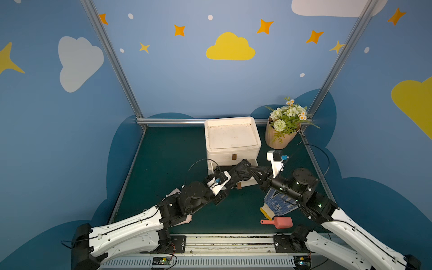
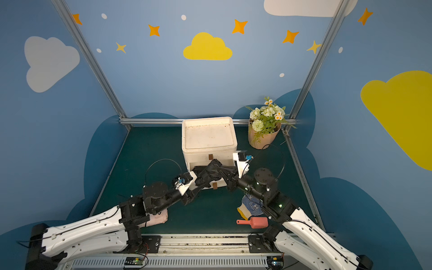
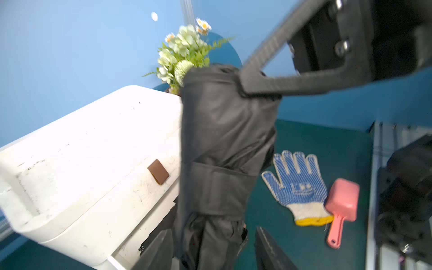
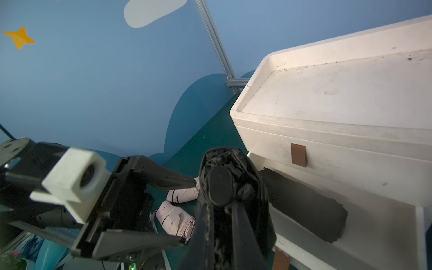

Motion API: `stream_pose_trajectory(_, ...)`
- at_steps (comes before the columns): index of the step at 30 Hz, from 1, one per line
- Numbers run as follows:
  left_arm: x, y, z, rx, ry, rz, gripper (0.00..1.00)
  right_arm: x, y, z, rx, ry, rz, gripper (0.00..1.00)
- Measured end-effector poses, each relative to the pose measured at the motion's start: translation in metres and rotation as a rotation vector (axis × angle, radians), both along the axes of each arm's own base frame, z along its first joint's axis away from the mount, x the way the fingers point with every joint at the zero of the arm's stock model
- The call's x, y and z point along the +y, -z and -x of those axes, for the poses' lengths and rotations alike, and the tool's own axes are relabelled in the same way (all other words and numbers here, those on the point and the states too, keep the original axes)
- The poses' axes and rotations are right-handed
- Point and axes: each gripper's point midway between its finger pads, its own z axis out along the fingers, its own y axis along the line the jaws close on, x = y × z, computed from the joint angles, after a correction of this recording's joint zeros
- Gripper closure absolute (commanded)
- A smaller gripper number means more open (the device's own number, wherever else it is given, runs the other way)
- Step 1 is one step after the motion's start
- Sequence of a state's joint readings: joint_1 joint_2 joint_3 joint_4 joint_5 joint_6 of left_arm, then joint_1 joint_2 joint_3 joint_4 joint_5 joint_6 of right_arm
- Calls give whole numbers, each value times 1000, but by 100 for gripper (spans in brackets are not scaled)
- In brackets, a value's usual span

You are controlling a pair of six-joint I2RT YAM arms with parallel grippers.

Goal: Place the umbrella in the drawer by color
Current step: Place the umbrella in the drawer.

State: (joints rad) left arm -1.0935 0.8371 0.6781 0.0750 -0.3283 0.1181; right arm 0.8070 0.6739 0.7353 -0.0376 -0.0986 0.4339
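A folded black umbrella (image 1: 243, 169) (image 2: 208, 171) hangs over the pulled-out lower drawer (image 1: 247, 183) (image 4: 374, 222) of the white cabinet (image 1: 231, 138). My right gripper (image 1: 250, 168) (image 4: 222, 215) is shut on the umbrella's far end (image 4: 231, 168). My left gripper (image 1: 230, 184) (image 3: 215, 252) stands open around the near end of the umbrella (image 3: 222, 145), with a gap showing beside one finger. A black patch (image 4: 304, 205) lines the drawer's floor. The upper drawer, with a brown tab (image 3: 159, 174), is shut. A pink folded umbrella (image 2: 159, 217) (image 4: 175, 217) lies on the mat under my left arm.
A blue dotted glove (image 1: 278, 203) (image 3: 297, 184) and a pink scoop (image 1: 280, 222) (image 3: 341, 205) lie on the green mat near my right arm. A flower pot (image 1: 282, 126) stands at the back right beside the cabinet. Metal frame rails border the mat.
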Motion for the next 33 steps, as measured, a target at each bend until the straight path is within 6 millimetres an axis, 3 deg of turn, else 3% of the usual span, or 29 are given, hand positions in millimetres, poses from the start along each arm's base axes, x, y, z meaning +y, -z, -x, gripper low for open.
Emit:
stream_pose_trajectory(4, 26, -28, 4, -50, -54, 110, 0, -30, -20, -1, -66, 126, -53, 100)
stream_pose_trajectory(8, 54, -28, 4, -84, -128, 171, 0, -44, -22, -12, -81, 226, -52, 100)
stream_pose_trajectory(18, 87, -20, -2, -83, -243, 228, 0, -6, 52, -52, 66, 234, 153, 100)
stream_pose_trajectory(23, 92, -12, -4, -70, -267, 233, 0, 10, 62, -58, 86, 198, 162, 100)
stream_pose_trajectory(27, 94, -3, -8, -54, -284, 226, 0, 23, 86, -63, 144, 171, 173, 100)
stream_pose_trajectory(33, 94, 6, -15, -26, -307, 216, 0, 37, 97, -69, 165, 168, 109, 100)
